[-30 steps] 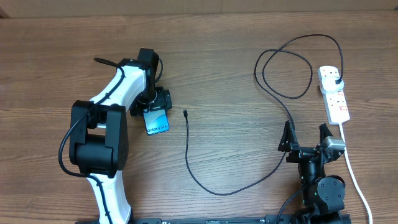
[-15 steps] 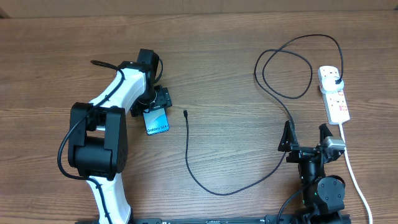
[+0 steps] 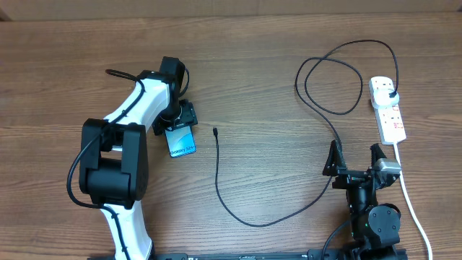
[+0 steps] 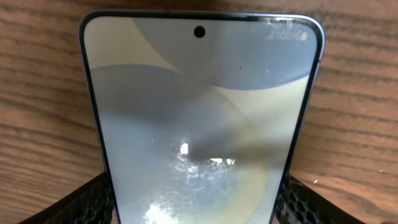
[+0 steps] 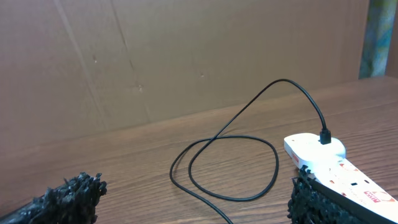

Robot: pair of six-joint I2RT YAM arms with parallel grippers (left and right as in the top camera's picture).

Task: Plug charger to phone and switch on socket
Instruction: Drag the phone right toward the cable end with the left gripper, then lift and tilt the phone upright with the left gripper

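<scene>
A wooden table seen from overhead: the white-and-black left arm reaches from 7 o'clock toward the table's centre-left. Its left gripper straddles the phone, which lies flat and screen-up at 9 o'clock. In the wrist view the fingers flank both long edges of the phone, though whether they press it cannot be told. The charger loops across the table from its plug, seated in the socket at 2 o'clock. The right gripper stands between 3 and 4 o'clock, jaws spread wide and holding nothing. The cable's connector tip lies near the phone at its 3 o'clock, not touching it.
</scene>
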